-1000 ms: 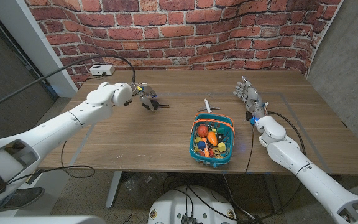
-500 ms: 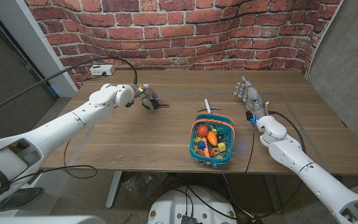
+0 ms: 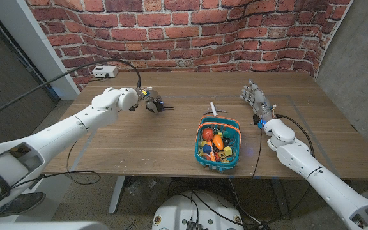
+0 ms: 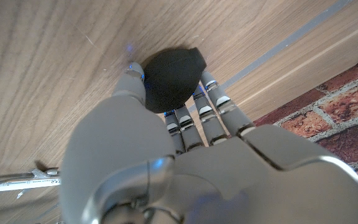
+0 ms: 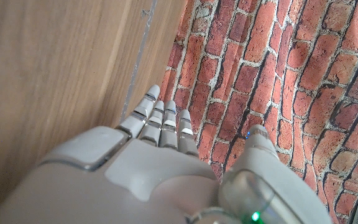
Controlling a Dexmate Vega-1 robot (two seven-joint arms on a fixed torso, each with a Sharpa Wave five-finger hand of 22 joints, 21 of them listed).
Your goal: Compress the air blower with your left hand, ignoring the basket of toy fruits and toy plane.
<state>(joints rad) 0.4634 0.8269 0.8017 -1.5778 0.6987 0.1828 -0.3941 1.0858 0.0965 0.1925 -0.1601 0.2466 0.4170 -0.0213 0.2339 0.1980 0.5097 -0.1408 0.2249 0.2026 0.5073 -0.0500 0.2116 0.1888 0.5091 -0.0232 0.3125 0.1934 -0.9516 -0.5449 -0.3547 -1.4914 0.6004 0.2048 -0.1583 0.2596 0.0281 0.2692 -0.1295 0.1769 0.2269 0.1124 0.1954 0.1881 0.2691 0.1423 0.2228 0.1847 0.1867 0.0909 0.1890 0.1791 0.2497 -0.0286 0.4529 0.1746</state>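
Wooden counter (image 3: 171, 144) with blower, basket and two robot hands.
Teal basket (image 3: 234, 153) of toy fruit, near centre-right; white toy plane (image 3: 213, 108) just beyond it. Right hand (image 3: 253, 97), far right, fingers straight, apart, holding nothing. Left hand (image 3: 147, 98), far left-centre, fingers (image 4: 199, 106) clamped on black air blower (image 4: 169, 78) resting on the counter.

A small black rubber air blower (image 3: 153, 106) lies on the wooden table (image 3: 139, 140), on its left part, well apart from the basket. Its rounded bulb (image 4: 169, 79) is smooth and matte, with a thin nozzle pointing toward the table's middle. The left hand (image 3: 147, 99) wraps around the bulb.
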